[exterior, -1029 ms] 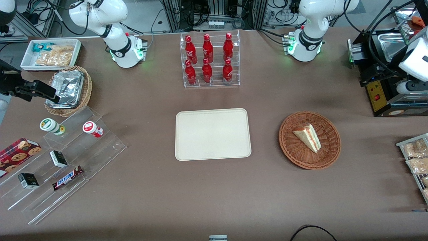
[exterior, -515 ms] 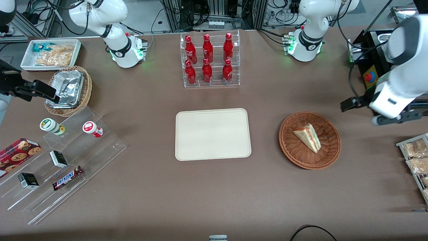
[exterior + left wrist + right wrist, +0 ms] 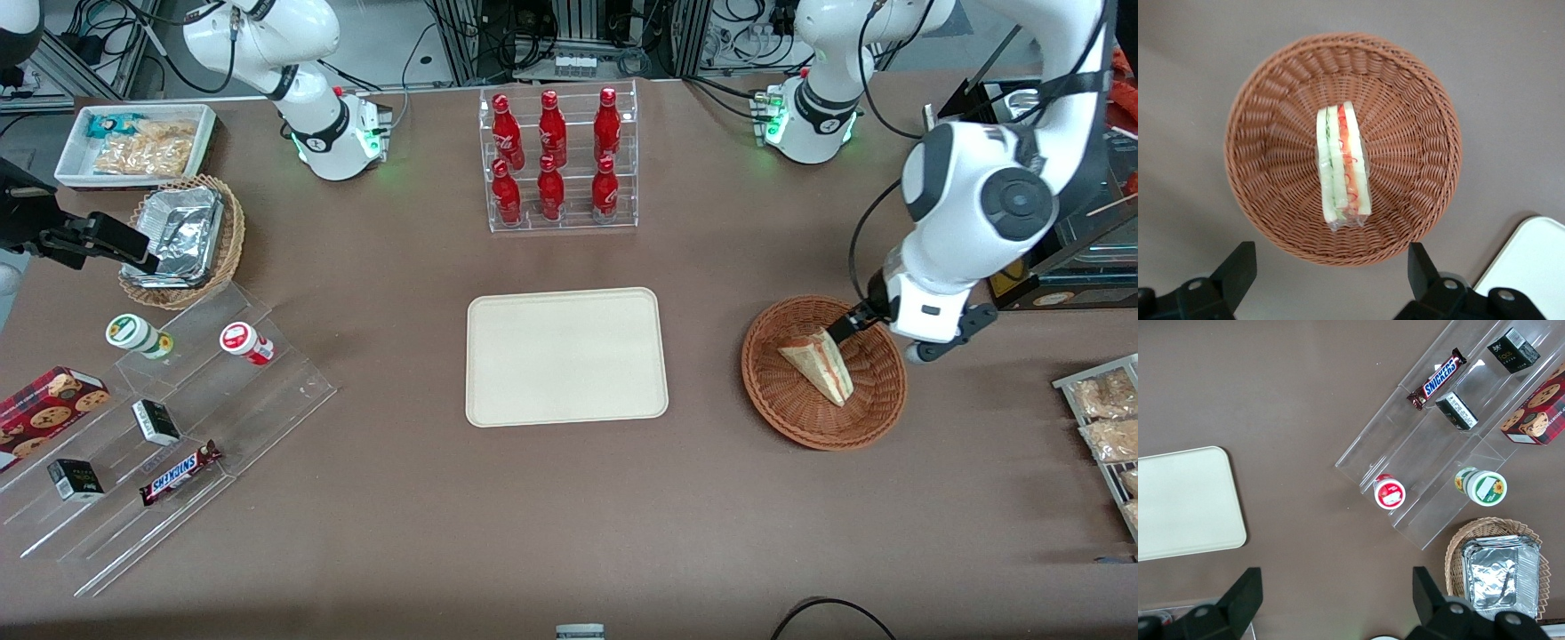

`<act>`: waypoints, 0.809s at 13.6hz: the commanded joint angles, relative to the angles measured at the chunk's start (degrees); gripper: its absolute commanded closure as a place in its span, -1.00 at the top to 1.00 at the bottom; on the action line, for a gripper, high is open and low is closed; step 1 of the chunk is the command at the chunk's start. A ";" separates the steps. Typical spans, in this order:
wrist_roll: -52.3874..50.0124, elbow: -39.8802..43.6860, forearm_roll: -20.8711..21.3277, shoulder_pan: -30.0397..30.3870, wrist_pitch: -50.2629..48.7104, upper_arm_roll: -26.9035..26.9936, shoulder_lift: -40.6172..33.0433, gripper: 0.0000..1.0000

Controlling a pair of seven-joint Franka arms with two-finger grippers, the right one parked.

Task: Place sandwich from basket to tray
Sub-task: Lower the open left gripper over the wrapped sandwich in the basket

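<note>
We see the gripper (image 3: 1328,280) hovering above the basket (image 3: 876,413), its 2 fingers (image 3: 1238,270) spread wide, holding nothing. The sandwich (image 3: 818,364) lies in the basket, at 3 o'clock from the tray (image 3: 565,356).

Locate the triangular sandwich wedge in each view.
Front view: triangular sandwich wedge lies in the round reddish-brown wicker basket, with the open tool above it.
Left wrist view: sandwich at basket centre.
Right wrist view: not shown.
Shared landmark: the cream rectangular tray.

The gripper (image 3: 1328,273) shows only 2 fingertips (image 3: 1238,267) — its body cut off; tray (image 3: 1531,270) corner only.
</note>
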 commanded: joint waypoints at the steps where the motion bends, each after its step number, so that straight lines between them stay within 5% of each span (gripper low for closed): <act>1: -5.55 -2.85 0.95 -0.15 5.63 -0.74 1.81 1.00; 11: -5.83 -4.09 1.30 -0.07 15.13 -0.56 10.95 1.00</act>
